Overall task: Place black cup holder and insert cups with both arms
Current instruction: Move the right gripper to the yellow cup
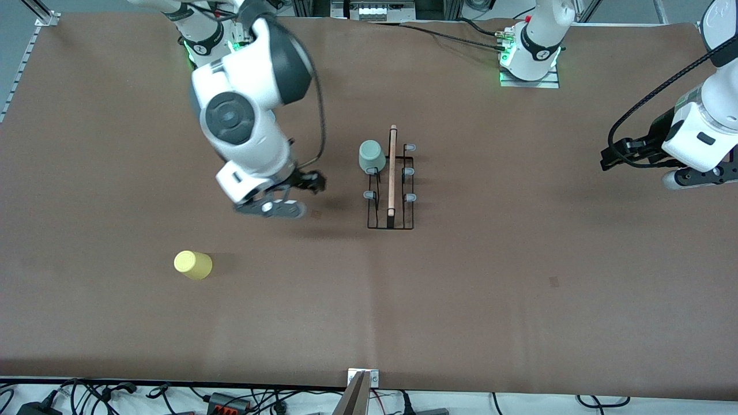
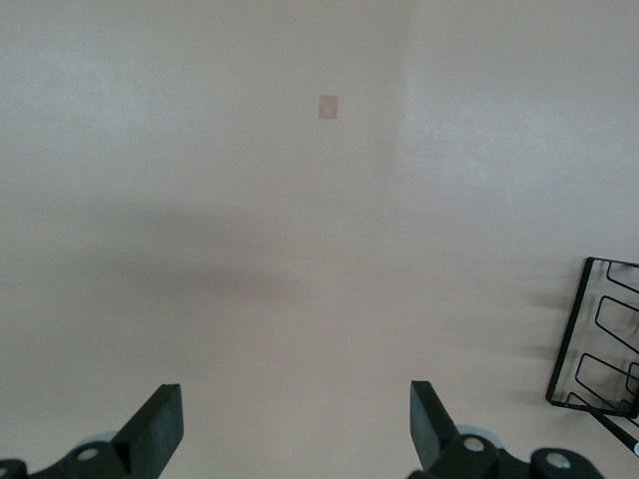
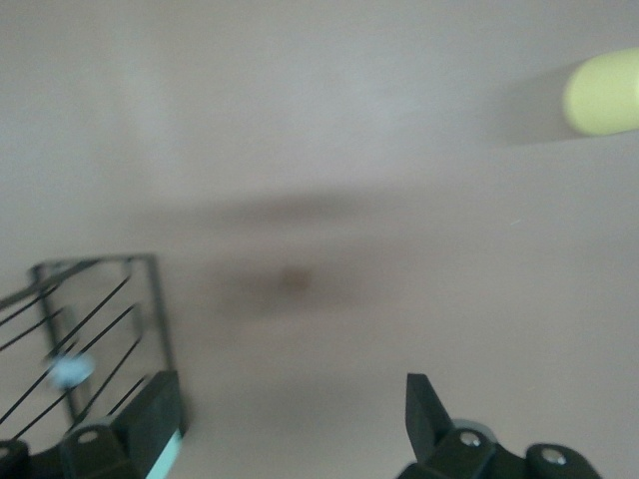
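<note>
The black cup holder [image 1: 391, 184] stands on the bench [image 1: 519, 259], beside the right claw [image 1: 300, 190], with a pale green cup [image 1: 371, 156] already seated on it. A yellow cup [image 1: 193, 265] stands upside down, well apart from that claw. Both claws are spread wide and empty; the left claw [image 1: 620, 155] waits over bare bench. The yellow cup is judged light, smooth and slippery, best pinched across its wall.

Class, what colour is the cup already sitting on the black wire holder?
Pale green. The cup sits on a prong of the holder, clearest in the front view.
</note>
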Controlling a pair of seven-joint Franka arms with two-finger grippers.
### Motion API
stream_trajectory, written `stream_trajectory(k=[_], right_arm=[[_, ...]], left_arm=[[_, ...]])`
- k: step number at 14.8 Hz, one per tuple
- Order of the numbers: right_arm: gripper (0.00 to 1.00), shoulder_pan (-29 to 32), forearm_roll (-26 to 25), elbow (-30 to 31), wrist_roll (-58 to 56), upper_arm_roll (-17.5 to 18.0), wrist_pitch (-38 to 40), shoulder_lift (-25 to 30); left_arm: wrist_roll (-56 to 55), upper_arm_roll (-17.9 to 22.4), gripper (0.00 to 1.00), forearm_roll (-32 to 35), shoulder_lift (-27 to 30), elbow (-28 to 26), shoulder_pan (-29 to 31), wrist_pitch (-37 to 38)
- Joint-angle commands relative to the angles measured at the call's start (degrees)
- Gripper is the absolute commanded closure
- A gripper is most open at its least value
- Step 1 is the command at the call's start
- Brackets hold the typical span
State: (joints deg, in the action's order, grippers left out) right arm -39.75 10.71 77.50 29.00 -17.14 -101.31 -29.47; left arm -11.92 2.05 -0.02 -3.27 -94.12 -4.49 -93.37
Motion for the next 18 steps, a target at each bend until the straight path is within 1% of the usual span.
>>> stream_trajectory(k=[1,4,6,9,12,14,18], right_arm=[[0.00,6.2,-1.6,-0.4,-4.8,0.1,-1.6,-3.3],[0.00,10.6,-1.6,-0.4,-7.0,0.1,-10.5,-6.2],[0.00,13.9,-1.4,-0.4,-7.7,0.2,-14.2,-8.6],[0.00,16.4,-0.9,-0.4,-11.9,0.3,-15.0,-11.1],[0.00,19.4,-0.9,-0.4,-19.3,0.3,-15.6,-12.8],[0.00,20.1,-0.9,-0.4,-20.7,0.3,-19.1,-14.3],[0.00,22.7,-0.3,-0.4,-25.9,0.6,-20.5,-15.7]], left_arm=[[0.8,0.0,0.00,-1.0,1.4,-1.2,0.3,-0.1],[0.8,0.0,0.00,-0.9,1.4,-1.2,0.3,-0.1],[0.8,0.0,0.00,-1.0,1.4,-1.2,0.3,-0.1],[0.8,0.0,0.00,-1.0,1.4,-1.2,0.3,-0.1],[0.8,0.0,0.00,-1.0,1.4,-1.2,0.3,-0.1],[0.8,0.0,0.00,-1.0,1.4,-1.2,0.3,-0.1],[0.8,0.0,0.00,-1.0,1.4,-1.2,0.3,-0.1]])
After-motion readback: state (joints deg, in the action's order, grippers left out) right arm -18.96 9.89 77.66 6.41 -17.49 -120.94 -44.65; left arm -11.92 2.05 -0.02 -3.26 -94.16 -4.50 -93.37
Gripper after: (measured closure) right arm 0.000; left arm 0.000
